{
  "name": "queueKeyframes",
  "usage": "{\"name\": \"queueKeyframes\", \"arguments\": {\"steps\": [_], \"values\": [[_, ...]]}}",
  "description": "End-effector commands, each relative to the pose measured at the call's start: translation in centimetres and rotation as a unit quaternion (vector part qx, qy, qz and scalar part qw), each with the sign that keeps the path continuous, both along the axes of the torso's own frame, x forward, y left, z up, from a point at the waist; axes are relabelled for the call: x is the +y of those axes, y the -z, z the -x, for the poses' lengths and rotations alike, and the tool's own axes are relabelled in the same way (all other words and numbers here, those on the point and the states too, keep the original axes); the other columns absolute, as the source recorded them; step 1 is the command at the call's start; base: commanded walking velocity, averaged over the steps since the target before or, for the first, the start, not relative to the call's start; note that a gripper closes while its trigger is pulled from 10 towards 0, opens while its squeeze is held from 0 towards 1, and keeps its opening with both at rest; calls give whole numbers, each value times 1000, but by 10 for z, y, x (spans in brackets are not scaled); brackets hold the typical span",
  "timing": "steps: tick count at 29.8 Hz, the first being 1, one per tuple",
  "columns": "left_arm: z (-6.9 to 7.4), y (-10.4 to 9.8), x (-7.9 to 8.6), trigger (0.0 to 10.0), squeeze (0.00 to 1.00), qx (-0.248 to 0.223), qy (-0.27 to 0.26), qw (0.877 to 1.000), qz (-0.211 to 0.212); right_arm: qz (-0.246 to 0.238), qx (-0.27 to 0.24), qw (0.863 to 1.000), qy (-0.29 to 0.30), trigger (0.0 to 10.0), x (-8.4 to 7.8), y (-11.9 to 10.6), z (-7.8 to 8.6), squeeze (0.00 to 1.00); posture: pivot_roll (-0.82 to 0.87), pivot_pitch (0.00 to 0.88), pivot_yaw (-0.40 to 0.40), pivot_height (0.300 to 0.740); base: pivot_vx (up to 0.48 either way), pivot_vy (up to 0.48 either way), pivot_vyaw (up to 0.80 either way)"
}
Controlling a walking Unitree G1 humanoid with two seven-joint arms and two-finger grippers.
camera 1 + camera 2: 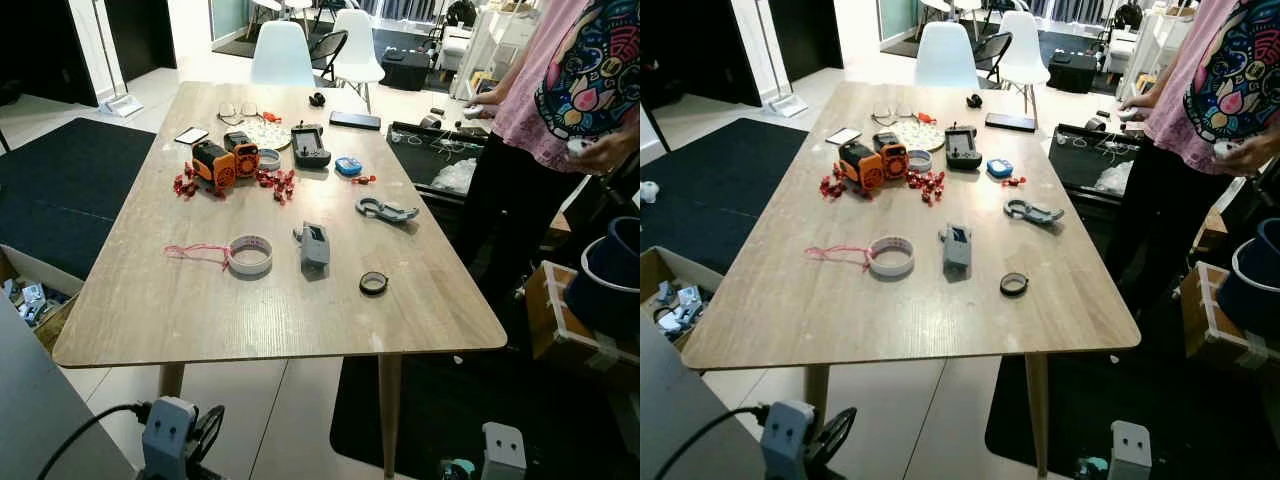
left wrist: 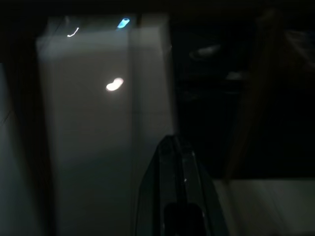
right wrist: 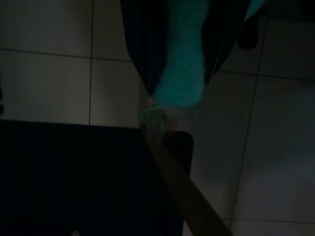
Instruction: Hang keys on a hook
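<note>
My right gripper (image 3: 179, 93) hangs low beside the table's near right leg (image 3: 183, 192), shut on a teal fuzzy key fob (image 3: 182, 59); a bit of teal shows under the right wrist (image 1: 456, 468). The left gripper (image 2: 172, 142) is moving at the near left, its fingers pressed together. On the wooden table (image 1: 180, 320) lie a grey carabiner-like clip (image 1: 385, 209), a grey plastic piece (image 1: 315, 243), a tape roll (image 1: 250, 255) with a pink string, and a small black ring (image 1: 373, 283).
Orange gadgets (image 1: 226, 160), red bits, a black controller (image 1: 309, 145), a phone and glasses sit at the table's far half. A person in a pink shirt (image 1: 560, 90) stands at the right. A cardboard box (image 1: 30, 290) sits left, a blue bin (image 1: 610, 280) right, white chairs (image 1: 282, 55) beyond.
</note>
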State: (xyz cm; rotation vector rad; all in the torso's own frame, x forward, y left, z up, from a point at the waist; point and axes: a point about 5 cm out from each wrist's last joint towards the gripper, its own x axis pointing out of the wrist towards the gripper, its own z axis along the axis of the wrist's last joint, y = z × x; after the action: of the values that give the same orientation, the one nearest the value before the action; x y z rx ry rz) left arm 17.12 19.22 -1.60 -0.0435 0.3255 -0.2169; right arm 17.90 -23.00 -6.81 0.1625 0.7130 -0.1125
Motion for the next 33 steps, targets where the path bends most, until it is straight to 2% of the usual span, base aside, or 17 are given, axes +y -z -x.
{"name": "queueKeyframes", "arguments": {"steps": [1, 2, 5, 6, 10, 11, 16, 19, 23, 29, 33], "values": [[11, 13, 7, 10000, 0, 34, -43, 999, -2, 7, 6, 1000, -10, 0, -1, 1, 2, 0, 88, 24, -77, 740, 0, 0, 0], [18, 27, 17, 10000, 0, 72, -95, 993, -3, 7, 10, 1000, -15, 0, 2, 2, 0, 0, 86, 24, -75, 740, 0, 0, 0], [22, 33, 22, 10000, 0, 94, -121, 988, -17, 7, 13, 1000, -15, 0, 3, 2, 0, 0, 85, 20, -77, 740, 0, 0, 0], [30, 45, 30, 10000, 0, 134, -161, 977, -29, 6, 21, 1000, -20, 0, 7, 4, 0, 0, 76, 19, -73, 740, 0, 0, 0], [35, 51, 33, 10000, 0, 156, -178, 971, -33, 6, 28, 999, -29, 0, 11, 5, -1, 0, 74, 18, -72, 740, 0, 0, 0], [33, 52, 33, 10000, 0, 158, -180, 970, -32, 14, 30, 998, -46, 10000, 14, 5, -3, 0, 68, 18, -69, 740, 0, 0, 0], [24, 51, 29, 10000, 0, 144, -182, 972, -16, 21, 15, 998, -52, 10000, 16, 1, -12, 0, 65, 16, -67, 740, 0, 0, 0], [13, 50, 25, 10000, 0, 131, -190, 973, -9, 27, -27, 998, -46, 10000, 17, -10, -28, 0, 63, 20, -68, 740, 0, 0, 0], [7, 50, 22, 10000, 0, 126, -196, 972, -2, 33, -54, 997, -47, 10000, 19, -16, -37, 0, 61, 23, -67, 740, 0, 0, 0], [1, 50, 15, 10000, 0, 129, -166, 978, -17, 52, -53, 994, -83, 10000, 27, -17, -41, 0, 60, 26, -63, 740, 0, 0, 0], [-3, 50, 7, 10000, 0, 131, -140, 981, -23, 25, -42, 994, -97, 10000, 37, -13, -39, 0, 58, 28, -60, 740, 0, 0, 0]]}}
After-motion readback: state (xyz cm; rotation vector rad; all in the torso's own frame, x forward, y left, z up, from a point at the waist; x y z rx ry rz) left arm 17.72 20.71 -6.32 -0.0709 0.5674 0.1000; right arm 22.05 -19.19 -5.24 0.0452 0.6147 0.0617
